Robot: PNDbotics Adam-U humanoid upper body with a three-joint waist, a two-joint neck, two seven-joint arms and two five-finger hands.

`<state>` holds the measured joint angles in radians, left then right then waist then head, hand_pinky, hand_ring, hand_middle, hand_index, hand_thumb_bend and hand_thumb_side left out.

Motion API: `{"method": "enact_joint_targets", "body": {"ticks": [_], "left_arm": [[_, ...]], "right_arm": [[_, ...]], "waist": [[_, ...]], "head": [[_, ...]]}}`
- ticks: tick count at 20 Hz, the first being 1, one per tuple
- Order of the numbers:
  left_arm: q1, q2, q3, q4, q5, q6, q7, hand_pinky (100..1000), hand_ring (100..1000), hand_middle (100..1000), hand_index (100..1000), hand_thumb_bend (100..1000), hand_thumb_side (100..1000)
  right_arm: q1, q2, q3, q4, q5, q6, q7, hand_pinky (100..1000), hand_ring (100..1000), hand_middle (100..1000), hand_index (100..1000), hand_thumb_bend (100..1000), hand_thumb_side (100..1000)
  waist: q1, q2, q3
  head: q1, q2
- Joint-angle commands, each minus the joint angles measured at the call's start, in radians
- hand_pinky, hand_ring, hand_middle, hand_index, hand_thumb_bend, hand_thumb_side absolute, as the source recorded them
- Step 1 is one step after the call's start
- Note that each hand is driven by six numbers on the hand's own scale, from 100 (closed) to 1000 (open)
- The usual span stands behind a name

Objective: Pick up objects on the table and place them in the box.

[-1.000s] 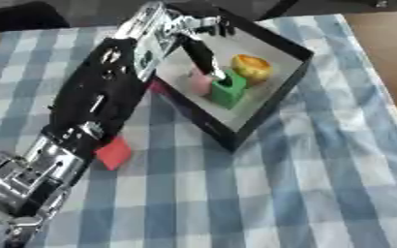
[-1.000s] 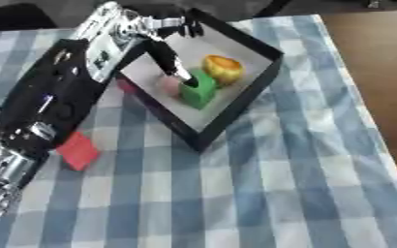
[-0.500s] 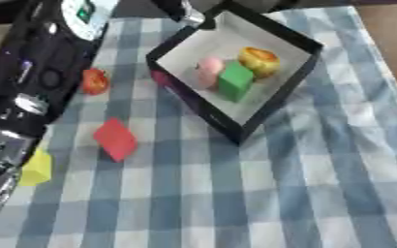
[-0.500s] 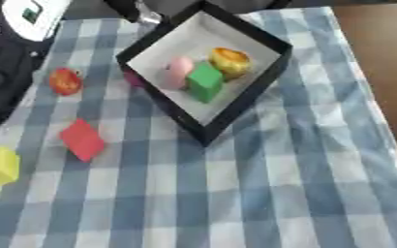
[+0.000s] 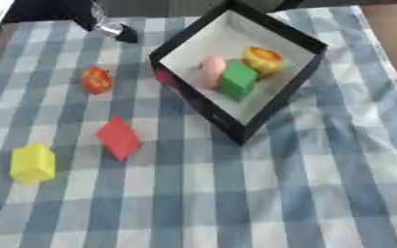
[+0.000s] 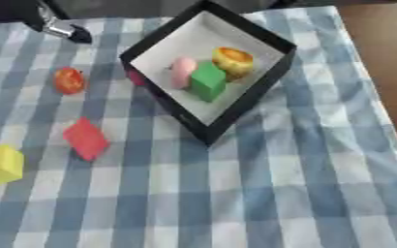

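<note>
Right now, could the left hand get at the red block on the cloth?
Probably yes. The left hand sits at the far left of the table, and the red block lies in the open on the cloth, clear of the box.

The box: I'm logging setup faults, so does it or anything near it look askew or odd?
The box sits turned cornerwise to the checked cloth. A small magenta patch is printed on its outer left wall. Nothing looks spilled or damaged.
</note>
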<state>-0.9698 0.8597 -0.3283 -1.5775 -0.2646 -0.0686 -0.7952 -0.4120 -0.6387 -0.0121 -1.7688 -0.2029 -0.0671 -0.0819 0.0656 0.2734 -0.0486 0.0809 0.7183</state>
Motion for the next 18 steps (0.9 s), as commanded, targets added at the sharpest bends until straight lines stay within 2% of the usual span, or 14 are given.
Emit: {"method": "enact_joint_targets", "body": {"ticks": [1, 4, 8, 13, 18], "left_arm": [[0.0, 0.071, 0.008, -0.06, 0.045, -0.016, -0.026, 807, 811, 772, 868, 624, 427], [0.008, 0.077, 0.006, -0.068, 0.051, -0.012, -0.033, 813, 817, 777, 870, 624, 424], [0.091, 0.157, -0.041, -0.126, 0.061, -0.045, -0.082, 816, 820, 782, 874, 634, 411], [0.214, 0.239, -0.019, -0.224, 0.071, -0.067, -0.111, 824, 828, 794, 885, 665, 408], [0.27, 0.276, -0.022, -0.293, 0.083, -0.085, -0.112, 826, 830, 796, 884, 689, 387]], "right_arm": [[-0.007, -0.036, -0.011, -0.02, 0.001, 0.002, -0.003, 928, 788, 801, 783, 100, 774], [-0.006, -0.037, -0.012, -0.02, 0.003, 0.003, -0.004, 928, 786, 800, 781, 100, 781], [-0.005, -0.037, -0.011, -0.019, 0.01, 0.005, -0.005, 928, 785, 799, 780, 100, 790], [-0.011, -0.033, -0.004, -0.019, 0.013, 0.008, 0.001, 928, 785, 799, 779, 100, 795], [-0.013, -0.027, 0.002, -0.018, 0.015, 0.011, 0.006, 928, 785, 798, 778, 100, 800]], "waist": [[0.007, -0.012, -0.001], [0.008, -0.009, 0.001], [0.012, 0.003, -0.002], [0.012, 0.009, -0.011], [0.011, 0.013, -0.015]], "head": [[-0.001, -0.008], [-0.007, -0.012], [-0.012, -0.021], [-0.011, -0.023], [-0.012, -0.03]]}}
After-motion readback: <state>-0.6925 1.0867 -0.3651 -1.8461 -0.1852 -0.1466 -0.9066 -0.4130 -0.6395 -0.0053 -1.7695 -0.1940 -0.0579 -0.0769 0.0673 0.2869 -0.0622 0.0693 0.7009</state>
